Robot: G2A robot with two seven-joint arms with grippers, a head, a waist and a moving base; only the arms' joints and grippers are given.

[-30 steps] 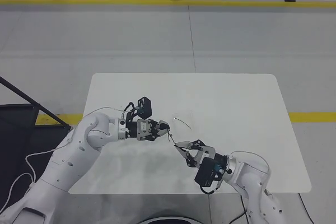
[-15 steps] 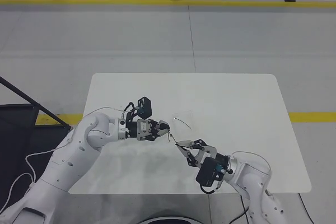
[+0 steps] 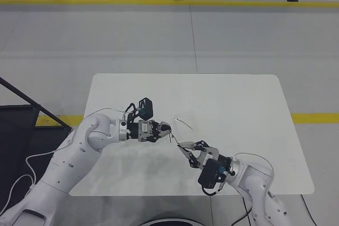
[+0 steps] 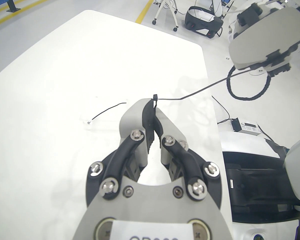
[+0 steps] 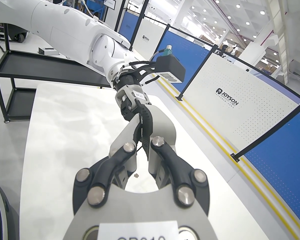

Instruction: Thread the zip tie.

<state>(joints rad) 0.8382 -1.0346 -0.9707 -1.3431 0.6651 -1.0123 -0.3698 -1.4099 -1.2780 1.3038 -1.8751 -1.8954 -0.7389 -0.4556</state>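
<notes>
Near to far, I count two grippers, two zip ties, one table.

Closest to the body: right gripper [image 3: 182, 149], clenched on the thin black strap of the held zip tie [image 4: 168, 99]. In the right wrist view I see the pads pinched together with the strap hanging out beneath them.

Next out: left gripper [image 3: 165, 129], also clamped. It grips the same tie just behind its head [image 4: 155, 97], which sticks out past the fingertips. The two grippers are near each other, tips facing, both up off the table [image 3: 243, 113], over its near-left part.

From the head the strap runs sideways toward the right arm. I can't tell whether the tail actually passes through the head or only sits against it.

Farther out: the spare zip tie [image 3: 183, 120] lies flat on the table in a slight curve, just beyond the left gripper and touching neither gripper.
</notes>
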